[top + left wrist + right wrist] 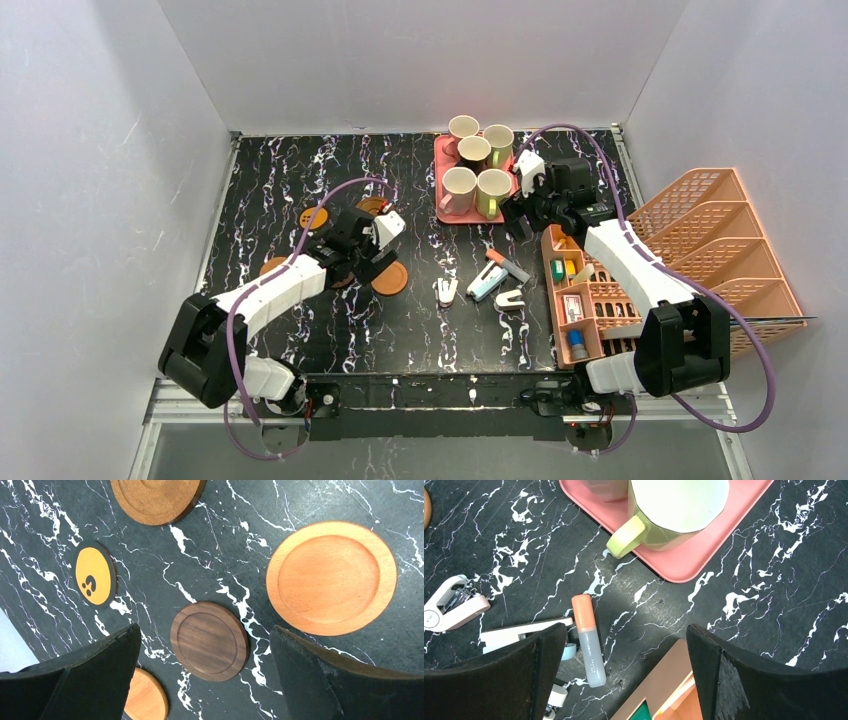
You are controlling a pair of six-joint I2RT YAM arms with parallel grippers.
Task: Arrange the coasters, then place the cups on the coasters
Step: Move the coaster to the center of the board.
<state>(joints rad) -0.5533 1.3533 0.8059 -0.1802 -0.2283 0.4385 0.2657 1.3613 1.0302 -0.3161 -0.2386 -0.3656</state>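
Several coasters lie on the black marble table at the left: a dark walnut one (210, 641), a large pale orange one (331, 577) (390, 278), a brown one (156, 497), a yellow one with a black edge (95, 580) and a pale one (145, 696). My left gripper (205, 632) (365, 262) hovers open above the walnut coaster, a finger on each side, touching nothing. Several cups stand on a pink tray (442, 150); a yellow-green cup (674, 510) (493, 192) is nearest my right gripper (626, 630) (518, 208), which is open and empty just in front of the tray.
A grey tube with an orange cap (589, 645) and white staplers (449, 607) lie below the right gripper. A pink desk organiser (590, 300) sits close to its right, with a big pink rack (720, 240) beyond.
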